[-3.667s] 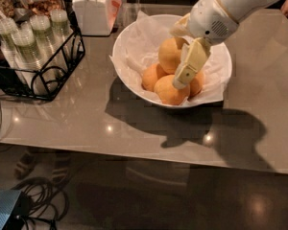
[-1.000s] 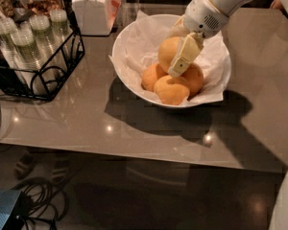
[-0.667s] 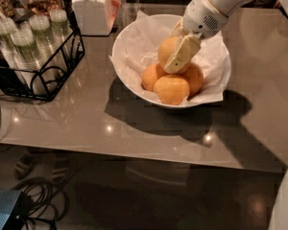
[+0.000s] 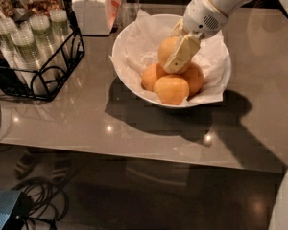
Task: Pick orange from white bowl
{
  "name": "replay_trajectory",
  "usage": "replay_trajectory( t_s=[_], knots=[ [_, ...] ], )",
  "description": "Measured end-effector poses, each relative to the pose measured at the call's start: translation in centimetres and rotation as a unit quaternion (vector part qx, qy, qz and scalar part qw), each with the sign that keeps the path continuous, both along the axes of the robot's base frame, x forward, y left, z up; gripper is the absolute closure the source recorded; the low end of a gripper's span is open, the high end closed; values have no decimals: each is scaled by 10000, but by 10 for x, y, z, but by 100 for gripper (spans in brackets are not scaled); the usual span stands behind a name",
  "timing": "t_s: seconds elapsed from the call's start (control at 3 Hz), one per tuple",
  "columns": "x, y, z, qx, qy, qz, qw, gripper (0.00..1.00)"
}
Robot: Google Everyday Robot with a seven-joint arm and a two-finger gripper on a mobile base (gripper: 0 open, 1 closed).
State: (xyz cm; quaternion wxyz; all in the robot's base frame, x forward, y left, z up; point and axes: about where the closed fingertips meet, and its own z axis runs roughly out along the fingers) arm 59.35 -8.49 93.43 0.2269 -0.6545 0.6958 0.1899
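Note:
The white bowl [image 4: 120, 71], lined with crinkled white paper, stands on the grey table. It holds four oranges. The palest and largest orange [image 4: 166, 50] sits on top of three deeper-orange ones [image 4: 171, 90]. My gripper [image 4: 174, 59] reaches down into the bowl from the upper right. It is closed on the top orange, with one cream finger [image 4: 180, 55] flat against the fruit's right front side. The other finger is hidden behind the fruit. The orange still rests on the others.
A white lidded jar [image 4: 92, 6] stands behind the bowl to the left. A black wire rack [image 4: 62, 66] with stacked clear cups stands at the far left. The table's front edge runs along the bottom, with cables on the floor below.
The gripper has moved down and sideways to the top orange and closed against its side. The orange has hardly moved.

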Motion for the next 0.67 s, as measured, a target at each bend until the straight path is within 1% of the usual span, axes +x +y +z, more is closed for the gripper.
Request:
replay_trajectory(
  t_s=[0.33,0.67],
  knots=[
    [0,0,0,0,-1,0,10000,100],
    [-16,4,25,-3,-318,-12,9995,100]
  ],
)
